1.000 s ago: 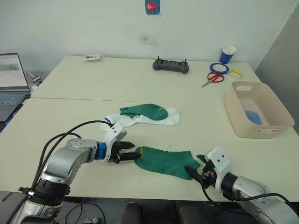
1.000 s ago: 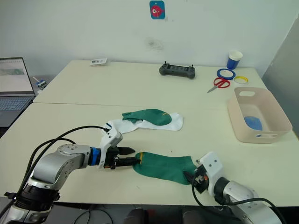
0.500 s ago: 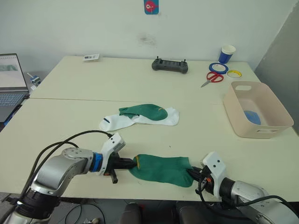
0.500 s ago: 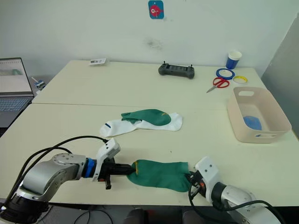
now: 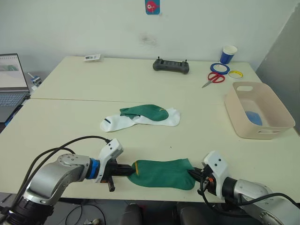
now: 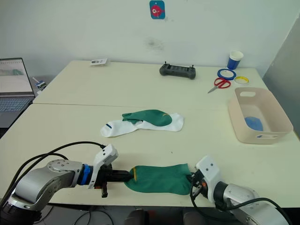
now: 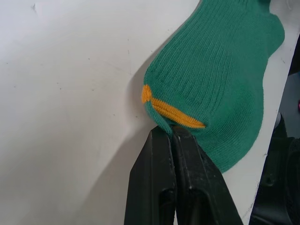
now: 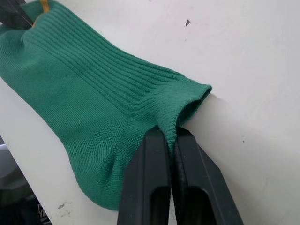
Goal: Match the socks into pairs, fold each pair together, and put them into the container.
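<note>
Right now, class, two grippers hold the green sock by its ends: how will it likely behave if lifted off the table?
The green sock looks like soft ribbed knit, so it would probably sag in the middle. It puckers where the right gripper pinches it, suggesting floppy, stretchy cloth. It lies thin and flat on the table, so it is likely light, and unlikely to roll.

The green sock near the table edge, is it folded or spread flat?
Spread flat: the green sock lies stretched between left gripper and right gripper.

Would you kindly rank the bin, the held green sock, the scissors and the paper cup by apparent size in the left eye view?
1. Bin
2. Green sock, though it lies nearer the camera
3. Scissors
4. Cup, close to the scissors
</note>
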Controlling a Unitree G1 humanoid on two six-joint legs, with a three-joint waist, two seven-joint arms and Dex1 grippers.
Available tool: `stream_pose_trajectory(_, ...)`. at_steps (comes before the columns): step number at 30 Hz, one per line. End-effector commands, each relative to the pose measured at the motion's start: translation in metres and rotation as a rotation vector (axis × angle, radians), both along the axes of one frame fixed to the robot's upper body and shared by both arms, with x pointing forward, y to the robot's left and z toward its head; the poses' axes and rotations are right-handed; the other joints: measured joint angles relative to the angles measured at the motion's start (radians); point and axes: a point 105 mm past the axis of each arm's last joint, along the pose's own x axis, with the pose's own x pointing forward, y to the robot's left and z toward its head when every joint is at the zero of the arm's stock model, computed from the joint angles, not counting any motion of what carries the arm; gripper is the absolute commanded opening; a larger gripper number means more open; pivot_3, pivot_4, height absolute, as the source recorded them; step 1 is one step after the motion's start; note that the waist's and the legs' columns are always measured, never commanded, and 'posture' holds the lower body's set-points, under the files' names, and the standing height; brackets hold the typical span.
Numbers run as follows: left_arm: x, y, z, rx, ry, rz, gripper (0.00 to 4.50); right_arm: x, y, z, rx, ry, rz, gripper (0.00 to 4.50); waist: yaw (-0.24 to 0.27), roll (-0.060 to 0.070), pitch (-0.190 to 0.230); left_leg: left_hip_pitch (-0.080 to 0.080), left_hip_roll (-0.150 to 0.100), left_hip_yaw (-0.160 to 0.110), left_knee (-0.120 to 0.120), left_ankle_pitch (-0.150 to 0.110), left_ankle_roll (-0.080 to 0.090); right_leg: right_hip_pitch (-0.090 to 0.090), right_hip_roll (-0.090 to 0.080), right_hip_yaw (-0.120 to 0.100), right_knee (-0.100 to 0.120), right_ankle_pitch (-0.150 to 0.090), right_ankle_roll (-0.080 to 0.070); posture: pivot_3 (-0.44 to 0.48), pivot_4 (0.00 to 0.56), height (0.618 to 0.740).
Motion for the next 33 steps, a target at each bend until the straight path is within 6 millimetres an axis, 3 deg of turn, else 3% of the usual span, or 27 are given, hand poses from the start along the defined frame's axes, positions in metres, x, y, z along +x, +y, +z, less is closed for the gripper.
stream_pose_trajectory(1,0.001,0.005,-0.004,0.024,-0.014,0.018,0.64,0.003,-0.004,0.010,-0.009,-0.045,0.002,1.39,0.000,0.000,0.000,0.000,0.000,0.000,0.000,0.000,0.000,0.000,0.000,0.000,0.000,0.000,0.000,0.000,0.150,0.740)
stream_pose_trajectory(10,0.006,0.022,0.007,0.008,-0.079,0.113,3.20,-0.001,-0.004,0.027,-0.002,-0.096,0.071,4.50,0.000,0.000,0.000,0.002,0.000,0.000,0.000,0.000,0.000,0.001,-0.001,0.000,0.000,0.000,0.000,0.000,0.150,0.740)
stream_pose_trajectory(14,0.006,0.025,0.016,-0.034,-0.095,0.123,4.41,-0.001,0.003,0.040,0.031,-0.145,0.122,4.50,-0.001,0.000,0.000,0.001,0.000,0.000,0.000,0.000,0.000,0.000,-0.001,0.000,0.000,0.000,0.000,0.000,0.150,0.740)
stream_pose_trajectory(21,0.013,0.021,0.034,-0.112,-0.168,0.108,4.46,0.014,0.013,0.061,0.073,-0.248,0.127,4.50,0.000,0.000,0.000,-0.002,0.000,0.000,0.000,0.000,0.000,-0.003,-0.001,0.000,0.000,0.000,0.000,0.000,0.150,0.740)
stream_pose_trajectory(28,0.032,0.018,0.056,-0.203,-0.371,0.184,4.46,0.064,0.025,0.086,0.113,-0.412,-0.012,4.50,-0.002,0.000,0.000,-0.002,0.000,0.002,-0.001,0.000,0.000,-0.004,0.000,0.001,0.000,0.000,0.001,0.000,0.150,0.740)
stream_pose_trajectory(33,0.037,0.016,0.072,-0.300,-0.466,0.208,4.46,0.105,0.060,0.084,0.083,-0.447,0.019,4.50,-0.006,0.000,0.000,-0.002,0.000,0.003,-0.003,0.000,0.000,-0.005,0.000,0.001,0.000,0.003,0.005,0.000,0.150,0.740)
